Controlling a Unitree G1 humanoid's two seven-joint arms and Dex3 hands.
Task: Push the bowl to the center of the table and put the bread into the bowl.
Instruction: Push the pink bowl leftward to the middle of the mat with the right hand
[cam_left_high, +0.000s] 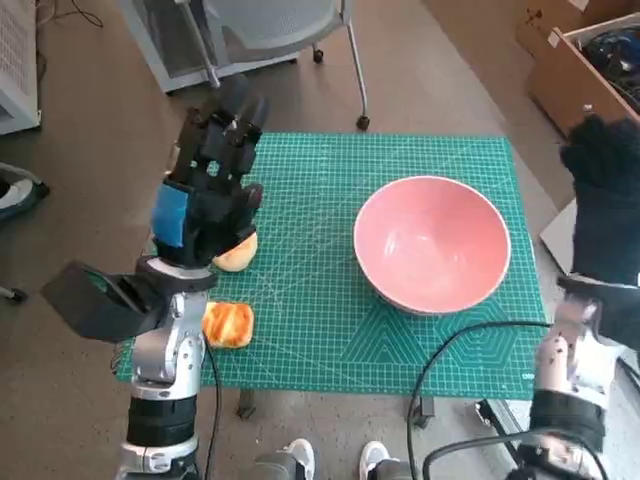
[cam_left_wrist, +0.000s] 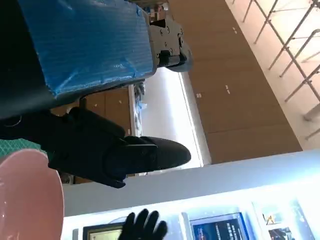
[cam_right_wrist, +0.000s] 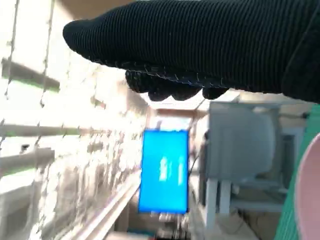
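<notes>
pink bowl (cam_left_high: 432, 243) sits on the green cutting mat (cam_left_high: 330, 340) covering the desk, toward the right side, short of centre. two bread pieces lie at the mat's left edge: a pale bun (cam_left_high: 237, 252) partly under the left robot hand (cam_left_high: 208, 190), and a glazed golden roll (cam_left_high: 228, 325) nearer the robot, beside the forearm.

left robot hand raised above the bun, fingers spread, holding nothing, not touching bread as far as the head view shows. right robot hand (cam_left_high: 606, 205) lifted off the desk's right edge, well apart from the bowl; fingers look loosely extended, nothing in them.

handling, as judged: bowl looks rigid, smooth, glossy, probably light; should slide on the mat if pushed low on its outer wall, may tip if pushed at the rim. bread soft, light, crushable; take it gently across the sides.

writing: mat carries printed grid lines, too small to read. a blue screen (cam_right_wrist: 164, 170) in the right wrist view is blurred; nothing legible anywhere.
</notes>
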